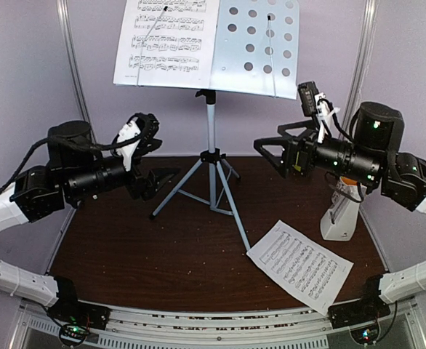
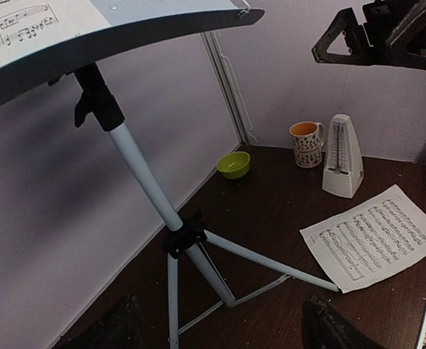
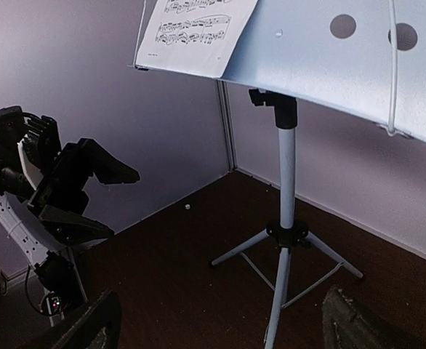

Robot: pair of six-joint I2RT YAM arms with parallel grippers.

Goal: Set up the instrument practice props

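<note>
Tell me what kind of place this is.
Probably a robotics lab test booth staged as a music practice corner: a walled-in table, a tripod music stand, and a metronome beside a loose sheet-music page.

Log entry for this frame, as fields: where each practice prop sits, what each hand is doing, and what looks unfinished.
stand: music stand upright on the table, tripod legs spread
first page: first page on the left half of the desk
second page: second page flat on the table, near right
metronome: metronome upright at the right side, beside the mug
left hand: left hand open, empty, raised left of the stand
right hand: right hand open, empty, raised right of the stand
unfinished: second page not yet on the desk, probably next
</note>
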